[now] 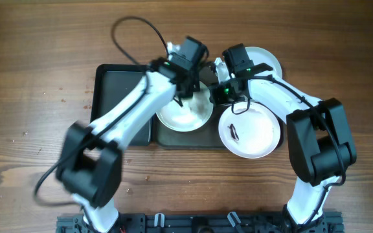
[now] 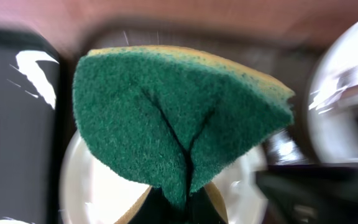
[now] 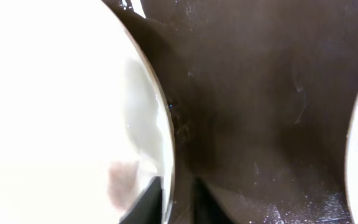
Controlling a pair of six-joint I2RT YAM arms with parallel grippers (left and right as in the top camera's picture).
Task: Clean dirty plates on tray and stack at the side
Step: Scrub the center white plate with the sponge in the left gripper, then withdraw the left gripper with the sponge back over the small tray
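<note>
A white plate (image 1: pixel 183 111) lies on the dark tray (image 1: pixel 173 138). My left gripper (image 1: pixel 185 90) is shut on a green sponge (image 2: pixel 179 118) with a yellow backing and holds it over this plate (image 2: pixel 104 186). My right gripper (image 1: pixel 217 96) is slightly open around the plate's right rim, one finger on each side of it (image 3: pixel 179 199); the plate (image 3: pixel 61 106) fills the left of the right wrist view. A second plate (image 1: pixel 249 133) with a dark smudge lies to the right, partly on the tray. A third plate (image 1: pixel 262 60) lies at the back right.
A smaller black tray (image 1: pixel 118 97) lies left of the large one and also shows in the left wrist view (image 2: pixel 17 124). The tray floor (image 3: pixel 260 93) is wet and bare. A black cable (image 1: pixel 135 32) loops from my left arm above the wooden table.
</note>
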